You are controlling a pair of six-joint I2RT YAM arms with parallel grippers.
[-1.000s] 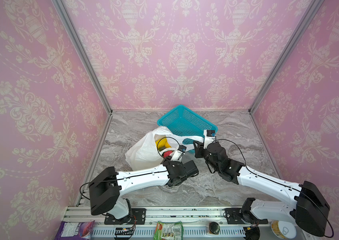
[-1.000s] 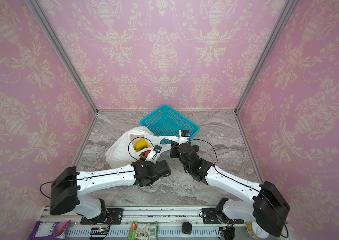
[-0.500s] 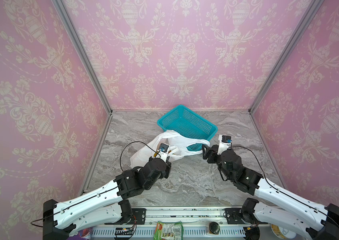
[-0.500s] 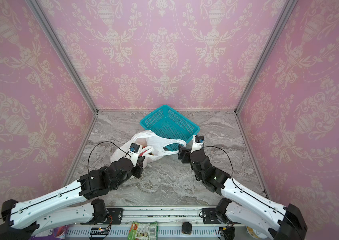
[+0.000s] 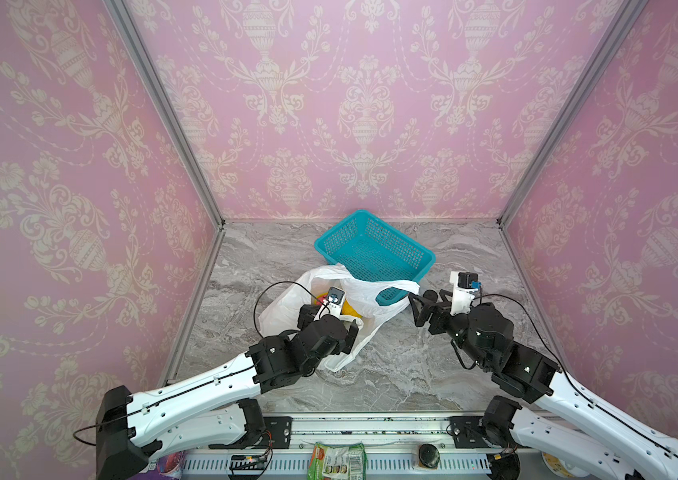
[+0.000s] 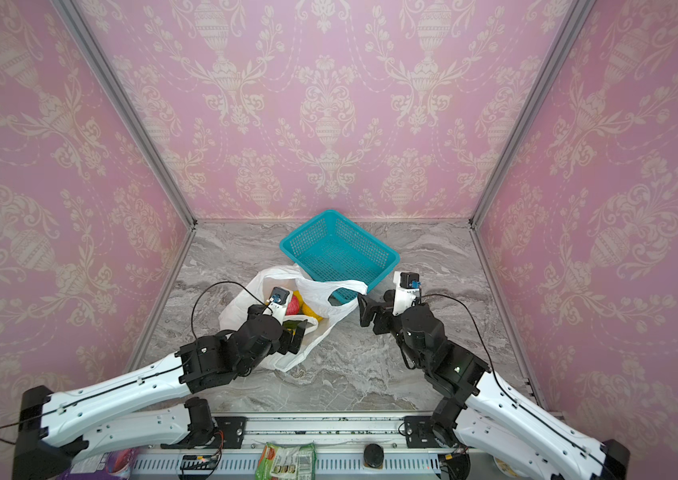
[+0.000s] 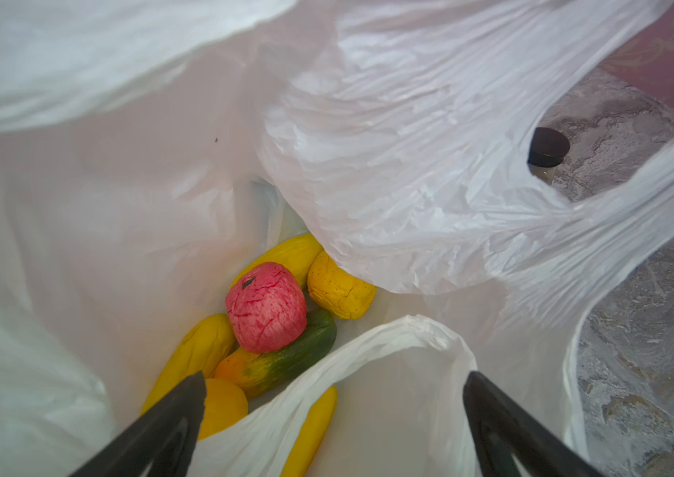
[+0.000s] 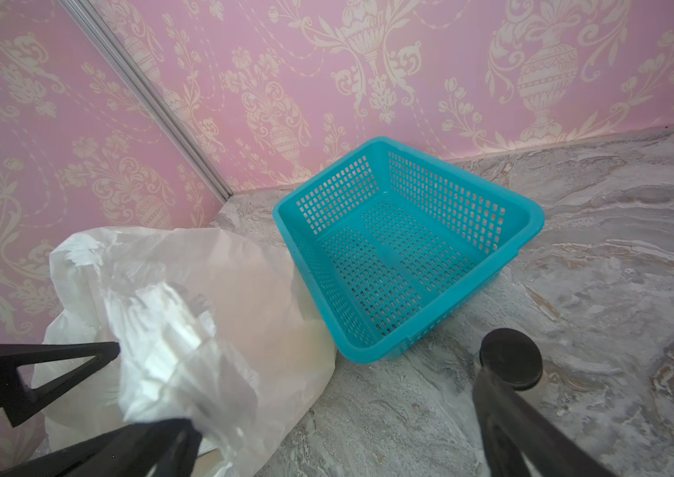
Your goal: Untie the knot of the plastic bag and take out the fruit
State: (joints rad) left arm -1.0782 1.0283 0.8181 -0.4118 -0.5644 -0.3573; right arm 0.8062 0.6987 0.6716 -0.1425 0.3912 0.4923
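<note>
I seem to work in a lab test booth: wallpapered panels (image 5: 362, 104), aluminium posts (image 5: 162, 104), a mounting rail (image 5: 370, 428) beneath me.

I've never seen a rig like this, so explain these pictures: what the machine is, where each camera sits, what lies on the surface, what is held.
Two white robot arms work at a marble table. Two pictures look down from overhead, nearly alike; the other two come from cameras on each arm's wrist. On the table lie a white plastic bag, its mouth open, toy fruit inside it, a teal basket and a small dark-lidded jar. The left fingers hover over the bag's mouth; the right fingers sit at one handle. Both pairs stand open, but that handle is hooked on the right gripper's left finger.
</note>
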